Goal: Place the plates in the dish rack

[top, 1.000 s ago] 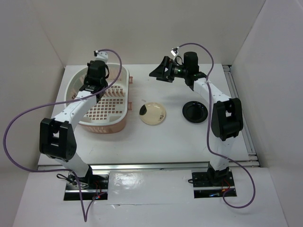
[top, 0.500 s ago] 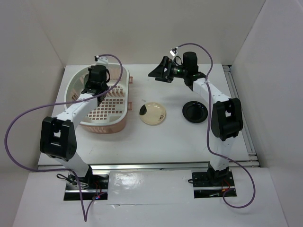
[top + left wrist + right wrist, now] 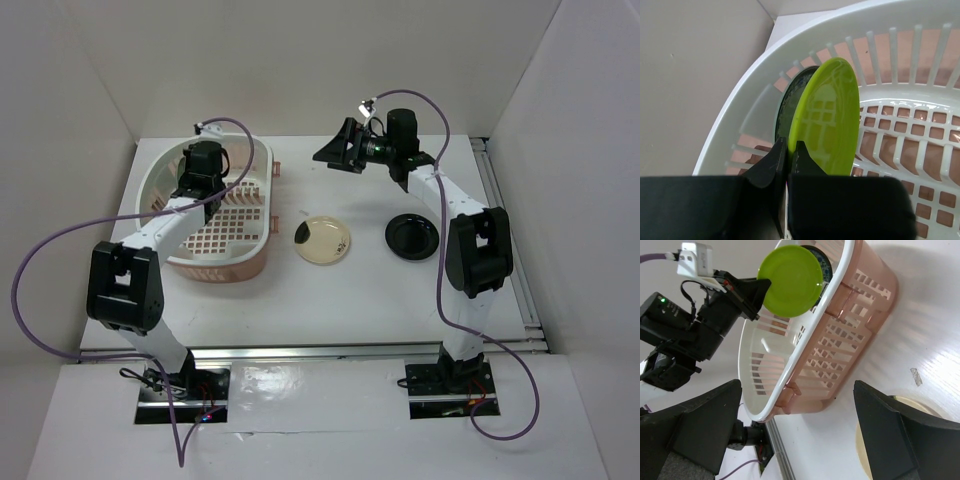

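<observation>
At the far left end of the rack [image 3: 226, 268], the left gripper [image 3: 788, 150] pinches the rim of the green plate [image 3: 827, 120], its fingers nearly closed on the edge. The plate stands on edge inside the rack, just in front of the blue-grey plate [image 3: 789, 102], which is upright against the end wall; whether the green one sits in a slot cannot be told. The right gripper [image 3: 336, 151] hangs above the table [image 3: 350, 300] beyond the rack's right side, its fingers spread wide and holding nothing. The cream plate [image 3: 323, 241] lies flat on the table just right of the rack. The black plate [image 3: 412, 236] lies flat further right, apart from it.
</observation>
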Motion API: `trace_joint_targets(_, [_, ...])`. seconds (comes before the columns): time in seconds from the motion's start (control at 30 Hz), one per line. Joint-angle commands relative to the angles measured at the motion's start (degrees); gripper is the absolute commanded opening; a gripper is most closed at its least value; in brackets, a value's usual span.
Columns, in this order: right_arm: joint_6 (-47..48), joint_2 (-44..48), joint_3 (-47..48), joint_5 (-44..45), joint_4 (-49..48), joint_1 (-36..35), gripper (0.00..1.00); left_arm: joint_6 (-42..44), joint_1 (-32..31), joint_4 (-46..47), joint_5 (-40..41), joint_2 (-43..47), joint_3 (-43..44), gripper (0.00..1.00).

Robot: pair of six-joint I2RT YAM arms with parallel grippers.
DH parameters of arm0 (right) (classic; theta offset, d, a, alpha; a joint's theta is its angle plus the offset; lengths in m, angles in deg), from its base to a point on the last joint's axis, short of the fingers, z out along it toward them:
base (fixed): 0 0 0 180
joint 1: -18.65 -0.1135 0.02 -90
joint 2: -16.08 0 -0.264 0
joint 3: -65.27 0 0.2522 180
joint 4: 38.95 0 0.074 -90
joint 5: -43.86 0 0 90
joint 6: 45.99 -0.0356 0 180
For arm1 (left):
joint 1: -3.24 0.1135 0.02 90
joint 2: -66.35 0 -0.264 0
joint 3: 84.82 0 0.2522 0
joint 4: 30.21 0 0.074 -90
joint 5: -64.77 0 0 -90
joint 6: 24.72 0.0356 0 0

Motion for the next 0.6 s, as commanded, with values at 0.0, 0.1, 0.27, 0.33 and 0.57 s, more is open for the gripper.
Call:
trace_joint_targets(0.0, [-0.06, 2.41, 0.12, -1.3, -3.22, -0.51, 1.0, -1.95, 0.84, 2.95, -0.83, -0.16, -1.42, 0.0])
trace_joint_targets(0.1, [-0.06, 2.41, 0.12, -1.3, -3.22, -0.51, 1.0, -1.95, 0.84, 2.96, -1.36, -0.16, -1.42, 0.0])
trace_joint_targets(0.27, [-0.06, 2.41, 0.12, -1.83, -3.22, -0.51, 1.0, -0.63, 0.84, 3.84, -0.83, -0.69, -1.95, 0.0])
trace_joint_targets(0.33, [-0.06, 2.41, 0.12, -1.83, -3.22, -0.51, 1.0, -0.1, 0.84, 4.44, -1.36, -0.69, -2.47, 0.0])
trace_joint_targets(0.57, [-0.06, 2.94, 0.12, -1.83, -3.22, -0.51, 1.0, -1.25, 0.84, 3.66, -2.59, -1.21, -2.48, 0.0])
